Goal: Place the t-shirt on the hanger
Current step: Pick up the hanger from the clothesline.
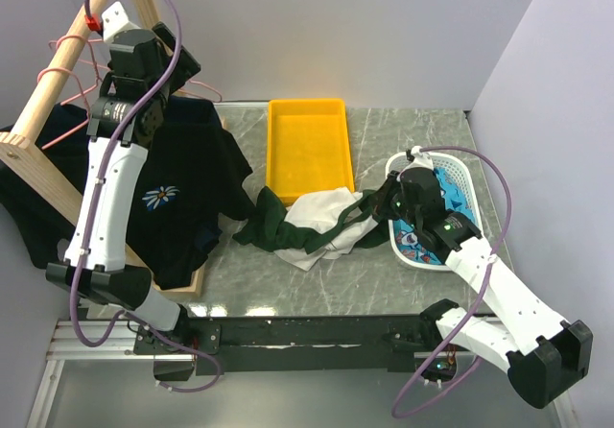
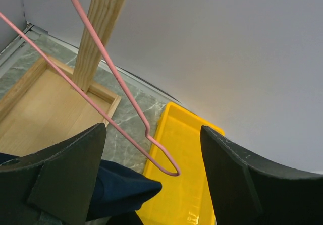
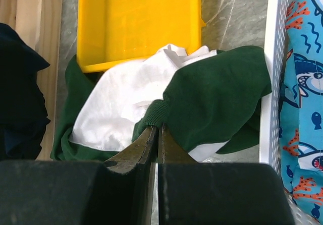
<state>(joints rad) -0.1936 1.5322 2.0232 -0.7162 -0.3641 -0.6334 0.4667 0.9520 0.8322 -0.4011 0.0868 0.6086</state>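
The t-shirt, dark green with white parts, lies crumpled on the marble table in front of the yellow tray. My right gripper is shut on its green ribbed edge, at the shirt's right end beside the white basket. The pink wire hanger hangs on the wooden rack at the back left; its looped end shows in the left wrist view. My left gripper is raised up there, open, with the hanger's wire running between its wide-apart fingers without being gripped.
A yellow tray stands at the back centre. A white basket with a blue patterned cloth sits at the right. A black t-shirt with a daisy print hangs on the wooden rack above its wooden base.
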